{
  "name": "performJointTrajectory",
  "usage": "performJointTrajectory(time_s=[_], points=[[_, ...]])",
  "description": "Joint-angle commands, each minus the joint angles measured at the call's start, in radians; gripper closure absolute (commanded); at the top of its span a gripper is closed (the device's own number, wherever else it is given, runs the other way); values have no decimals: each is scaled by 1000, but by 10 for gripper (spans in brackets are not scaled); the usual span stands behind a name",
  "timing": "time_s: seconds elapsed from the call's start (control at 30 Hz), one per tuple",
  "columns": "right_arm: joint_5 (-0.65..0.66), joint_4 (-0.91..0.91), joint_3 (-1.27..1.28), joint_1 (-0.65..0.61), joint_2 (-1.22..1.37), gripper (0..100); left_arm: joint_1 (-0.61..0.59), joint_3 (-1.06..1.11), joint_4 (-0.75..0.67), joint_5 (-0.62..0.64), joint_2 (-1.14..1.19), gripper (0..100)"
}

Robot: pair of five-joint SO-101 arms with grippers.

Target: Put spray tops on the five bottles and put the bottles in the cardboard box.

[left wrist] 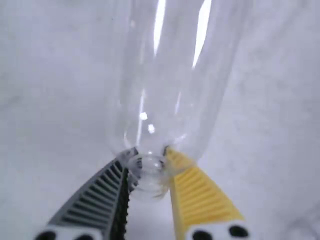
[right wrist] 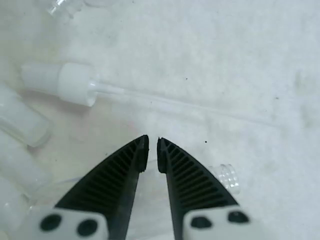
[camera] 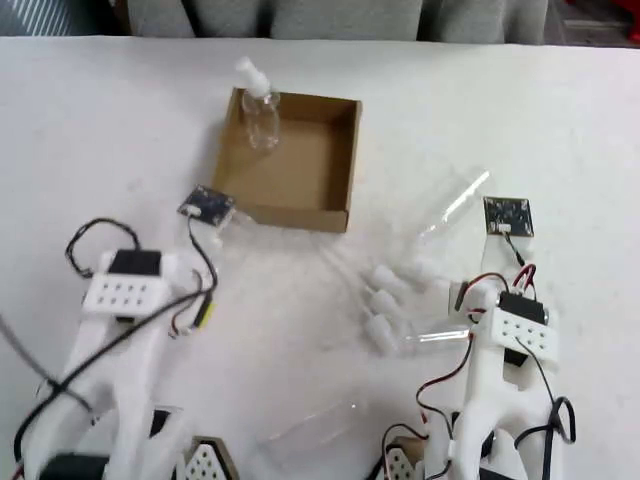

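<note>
Two arms stand along the lower edge of the high view on a white table (camera: 560, 120), the left arm (camera: 125, 290) at lower left and the right arm (camera: 520, 330) at lower right. In the left wrist view the left gripper (left wrist: 148, 161) is clamped on the held bottle (left wrist: 170, 75), a clear one without a top. Its grey finger and yellow finger press against either side of the bare threaded neck, and the body stretches away over the table. Right of the left arm, in the upper centre of the high view, sits the cardboard box (camera: 330, 215). One capped bottle (camera: 260, 110) with a white spray top on it is in the box's upper left corner. Right of the box and lower, loose spray tops (camera: 385, 300) lie clustered on the table. Below them, near the bottom centre, is a low bottle (camera: 310, 425), faint and clear. Up and to the right of the cluster a lying bottle (camera: 452, 205) slants across the table. In the right wrist view the right gripper (right wrist: 152, 152) has its black fingers drawn almost together, with a thin gap between the tips and nothing in it. It hangs above the table near a long-tubed spray top (right wrist: 70, 82), and an open bottle neck (right wrist: 227, 176) lies just beside one finger.
</note>
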Motion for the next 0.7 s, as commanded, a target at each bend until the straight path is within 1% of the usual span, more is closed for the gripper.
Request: performJointTrajectory(time_s=[0.0, 0.07, 0.13, 0.3, 0.4, 0.5, 0.6, 0.67], points=[[11, -13, -3, -12, -18, 981, -41, 11, 180, -78, -188, 963], [11, -13, -3, -12, -18, 981, -85, 8, 206, -103, -211, 963], [11, -13, -3, -12, -18, 981, -157, 0, 204, -117, -213, 963], [11, -13, -3, -10, -18, 981, -348, -52, 120, -92, -185, 963], [11, -13, -3, -10, -18, 981, -418, -64, 49, 40, -134, 962], [11, -13, -3, -8, -18, 981, -458, -61, -74, 207, -48, 937], [11, -13, -3, -7, -18, 981, -479, -61, -226, 407, 73, 892], [11, -13, -3, -5, -18, 981, -489, -64, -298, 488, 150, 841]])
